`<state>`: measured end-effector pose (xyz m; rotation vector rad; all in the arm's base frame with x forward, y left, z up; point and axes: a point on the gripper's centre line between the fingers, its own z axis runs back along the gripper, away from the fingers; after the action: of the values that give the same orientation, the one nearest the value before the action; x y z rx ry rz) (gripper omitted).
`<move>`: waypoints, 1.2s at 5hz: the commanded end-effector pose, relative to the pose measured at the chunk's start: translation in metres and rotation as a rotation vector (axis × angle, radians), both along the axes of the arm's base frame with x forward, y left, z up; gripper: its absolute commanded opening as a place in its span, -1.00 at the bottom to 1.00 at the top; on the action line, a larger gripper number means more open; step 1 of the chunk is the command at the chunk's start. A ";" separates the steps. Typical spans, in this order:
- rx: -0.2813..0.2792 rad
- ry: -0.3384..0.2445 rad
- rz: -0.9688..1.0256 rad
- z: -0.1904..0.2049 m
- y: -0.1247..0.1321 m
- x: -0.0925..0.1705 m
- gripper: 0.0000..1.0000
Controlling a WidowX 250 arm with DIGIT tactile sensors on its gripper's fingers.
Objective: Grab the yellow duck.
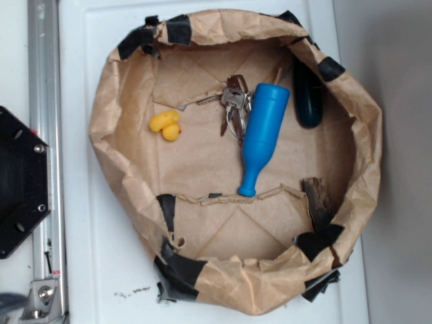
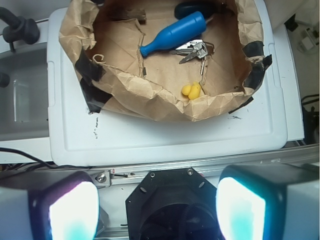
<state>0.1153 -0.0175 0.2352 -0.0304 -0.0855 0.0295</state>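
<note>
The end effector [image 2: 157,207] stands wide open and empty, apparently well back from the paper bag [image 1: 108,101]. The yellow duck [image 2: 191,91] lies ahead and slightly right, inside the bag's near wall; its long axis runs roughly crosswise.

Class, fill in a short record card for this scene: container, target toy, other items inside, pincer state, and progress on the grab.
container: brown paper basin with black tape patches, on a white surface
target: yellow duck, lying on the basin floor near the wall, apart from the other items
other items: blue bottle-shaped object, bunch of keys, dark rounded object by the rim
pincer: fingers spread wide, nothing between them, well short of the basin
progress: duck not yet grabbed
</note>
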 end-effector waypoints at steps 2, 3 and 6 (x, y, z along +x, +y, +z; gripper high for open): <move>0.005 -0.001 0.007 -0.022 0.022 0.030 1.00; 0.031 0.017 0.032 -0.058 0.036 0.045 1.00; 0.031 0.017 0.032 -0.058 0.036 0.045 1.00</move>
<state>0.1589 0.0127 0.1720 -0.0011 -0.0539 0.0403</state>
